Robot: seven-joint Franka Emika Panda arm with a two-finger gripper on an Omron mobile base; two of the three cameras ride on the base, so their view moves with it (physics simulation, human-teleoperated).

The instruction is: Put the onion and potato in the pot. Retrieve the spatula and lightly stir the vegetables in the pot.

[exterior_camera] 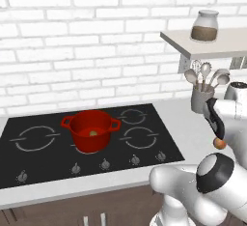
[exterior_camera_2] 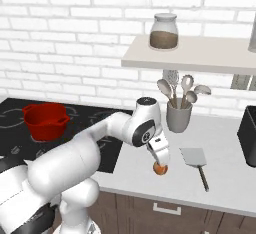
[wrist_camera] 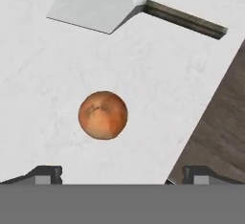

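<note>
The robot's pincer (wrist_camera: pixel 119 173) is hovering with jaws spread wide and empty directly above the onion (wrist_camera: pixel 103 115) on the white counter (wrist_camera: pixel 43 98), apparently lining up a grasp, the spatula (wrist_camera: pixel 95 3) lying just beyond

the onion (wrist_camera: pixel 103 115) lay on the pale tabletop (wrist_camera: pixel 43 74) between the wide-apart jaws, with the spatula (wrist_camera: pixel 95 5) resting well beyond it.

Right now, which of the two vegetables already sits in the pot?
The potato, the yellowish-olive lump inside the red pot; the orange-tan onion lies on the counter.
</note>
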